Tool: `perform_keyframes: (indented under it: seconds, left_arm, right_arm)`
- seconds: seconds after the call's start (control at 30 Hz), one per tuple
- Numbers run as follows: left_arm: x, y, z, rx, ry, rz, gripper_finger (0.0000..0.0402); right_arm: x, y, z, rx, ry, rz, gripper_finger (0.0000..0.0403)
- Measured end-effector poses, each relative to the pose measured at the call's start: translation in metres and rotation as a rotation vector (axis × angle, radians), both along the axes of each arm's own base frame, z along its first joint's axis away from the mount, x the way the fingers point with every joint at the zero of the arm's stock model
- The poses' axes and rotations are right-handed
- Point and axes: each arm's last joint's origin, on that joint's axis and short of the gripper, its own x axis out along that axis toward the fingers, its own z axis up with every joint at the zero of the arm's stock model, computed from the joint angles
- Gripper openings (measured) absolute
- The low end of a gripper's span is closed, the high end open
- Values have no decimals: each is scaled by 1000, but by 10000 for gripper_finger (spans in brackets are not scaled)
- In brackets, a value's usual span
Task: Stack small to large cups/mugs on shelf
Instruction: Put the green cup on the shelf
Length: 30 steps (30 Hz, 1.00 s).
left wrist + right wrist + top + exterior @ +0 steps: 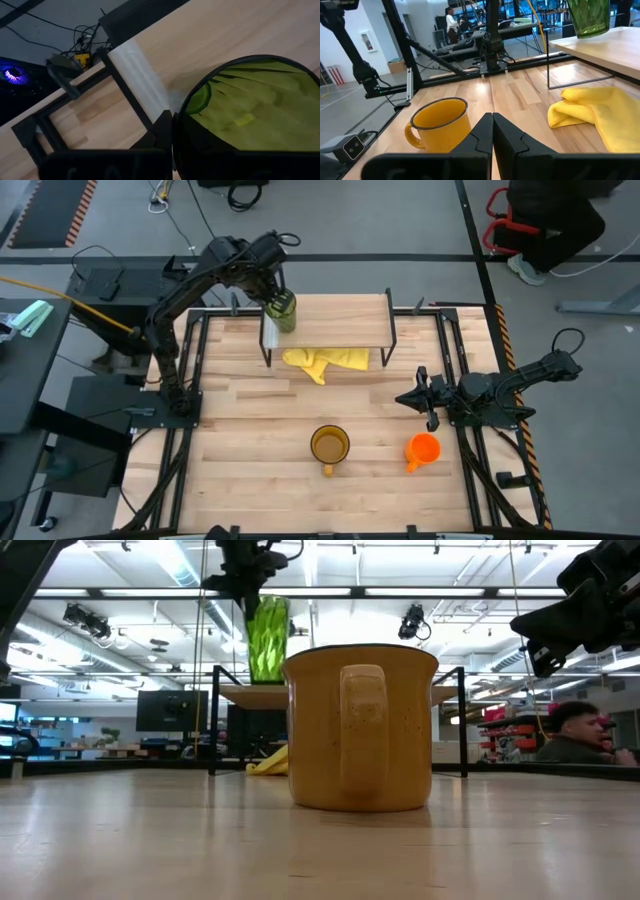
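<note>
The olive-green tumbler (283,312) stands upright over the left end of the shelf (340,328), held by my left gripper (270,296). In the low view its base (266,678) is level with the wooden board (250,693); whether it rests there I cannot tell. The amber mug (329,446) stands on its base at the table's near middle, handle toward the near edge. The orange mug (424,450) stands to its right. My right gripper (414,398) hovers shut, just beyond the orange mug, right of the shelf. My left gripper (172,145) is shut on the tumbler's rim (186,107) from above, pointing down. One finger (162,132) lies outside the wall; the other is inside it. The tumbler hangs upright below the fingers over the shelf's left end.
A crumpled yellow cloth (325,361) lies on the table under the shelf's near edge. Black frame rails (188,370) run along the table's sides. A person (574,736) sits in the room behind; another (550,215) is beyond the far right corner.
</note>
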Motion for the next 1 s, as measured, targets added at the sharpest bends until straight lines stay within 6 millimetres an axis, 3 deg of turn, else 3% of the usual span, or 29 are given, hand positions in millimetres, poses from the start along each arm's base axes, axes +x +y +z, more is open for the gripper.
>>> perform_keyframes:
  seconds: [0.23, 0.5, 0.73, 1.0]
  left_arm:
    - [3, 0, -2, -1, 3, -4, 28]
    - [3, 0, -2, 3, 5, -16, 13]
    - [4, 1, -7, -8, 24, -16, 45]
    - [5, 1, -15, -37, 35, -30, 33]
  right_arm:
    - [0, 0, 0, 0, 0, 0, 14]
    - [0, 0, 0, 0, 0, 0, 14]
    - [0, 0, 0, 0, 0, 0, 14]
    - [0, 0, 0, 0, 0, 0, 14]
